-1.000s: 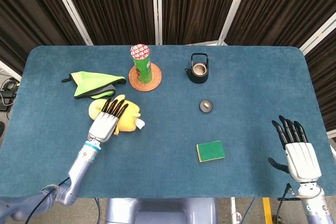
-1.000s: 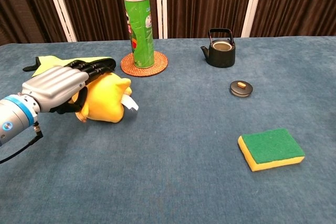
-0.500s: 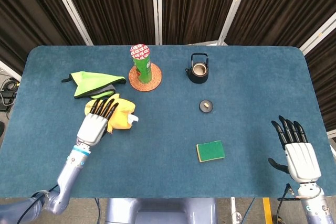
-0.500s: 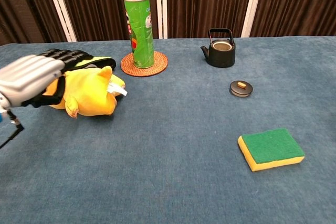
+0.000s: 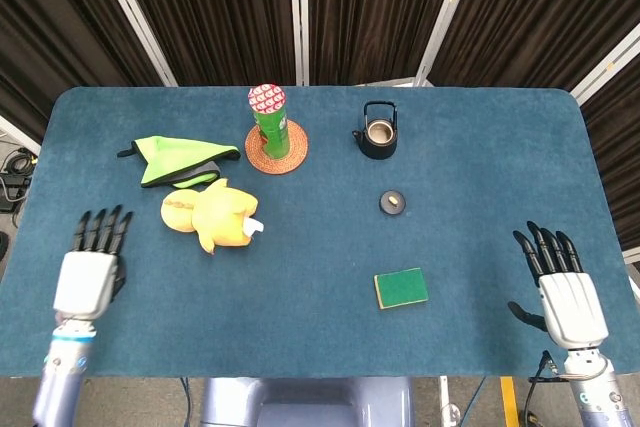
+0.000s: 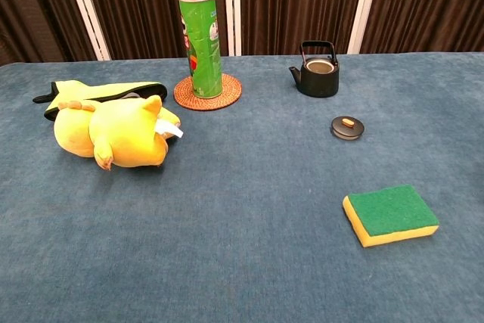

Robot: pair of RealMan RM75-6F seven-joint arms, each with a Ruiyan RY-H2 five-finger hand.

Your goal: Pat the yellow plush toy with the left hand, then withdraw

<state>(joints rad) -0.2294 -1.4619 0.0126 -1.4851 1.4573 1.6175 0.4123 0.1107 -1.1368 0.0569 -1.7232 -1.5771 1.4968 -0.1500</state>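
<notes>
Yellow plush toy (image 5: 212,214) lies well apart from the empty, spread-fingered left hand (image 5: 88,272).

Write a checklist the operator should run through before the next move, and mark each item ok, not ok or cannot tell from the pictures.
1. Left hand clear of the toy: ok, bare table between them.
2. Left hand holds nothing, fingers apart: ok.
3. Toy on the table, not at an edge: ok, lying on its side beside the green cloth.
4. Can upright on its coaster: ok.
5. Right hand idle, away from the sponge: ok.
6. Pat actually made contact: cannot tell from this moment alone.
</notes>
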